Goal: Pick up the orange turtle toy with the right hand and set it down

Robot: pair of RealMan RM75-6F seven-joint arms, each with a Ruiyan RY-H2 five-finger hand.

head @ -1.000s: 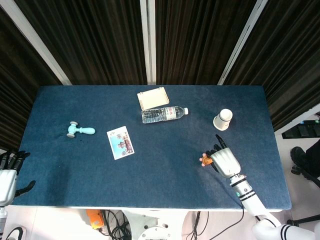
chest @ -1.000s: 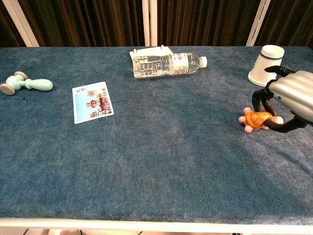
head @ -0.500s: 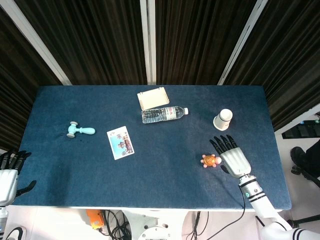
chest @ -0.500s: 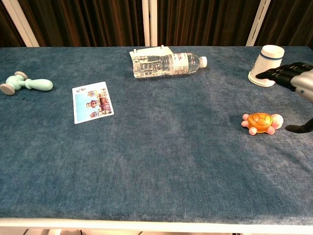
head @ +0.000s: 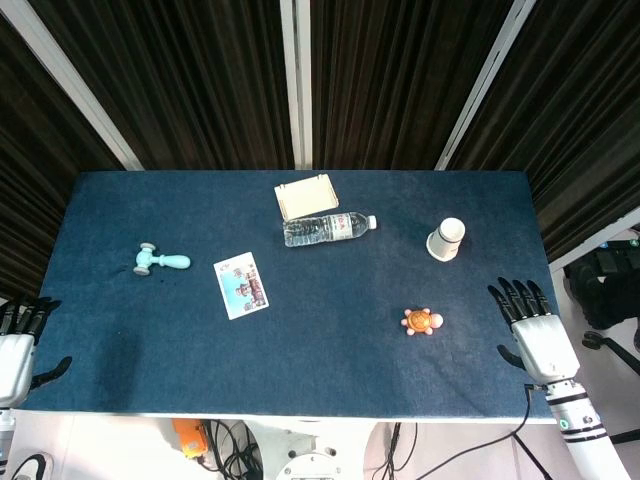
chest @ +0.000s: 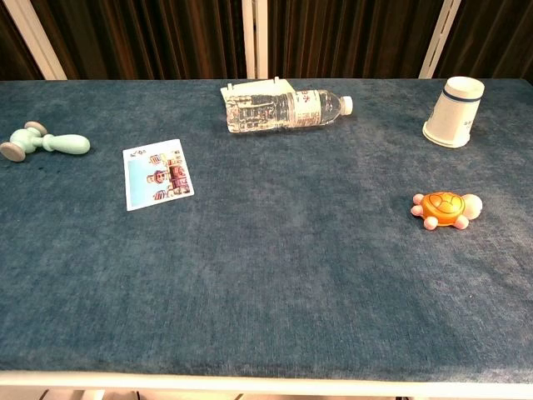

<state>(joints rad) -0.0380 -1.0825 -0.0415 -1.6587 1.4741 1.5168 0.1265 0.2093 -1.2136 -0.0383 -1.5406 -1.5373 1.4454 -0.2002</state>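
Note:
The orange turtle toy (head: 421,321) (chest: 445,209) lies alone on the blue table, towards the front right. My right hand (head: 530,325) hovers well to the right of it near the table's right edge, fingers spread and holding nothing. My left hand (head: 18,345) stays off the table's front left corner, fingers apart and empty. Neither hand shows in the chest view.
A white paper cup (head: 445,239) (chest: 452,112) stands behind the turtle. A water bottle (head: 326,229) and a beige box (head: 305,195) sit at the back centre. A picture card (head: 240,285) and a light-blue toy (head: 160,261) lie on the left.
My right hand let go of the turtle, opened, and drew back to the right, out of the chest view. The turtle stays where it was set down.

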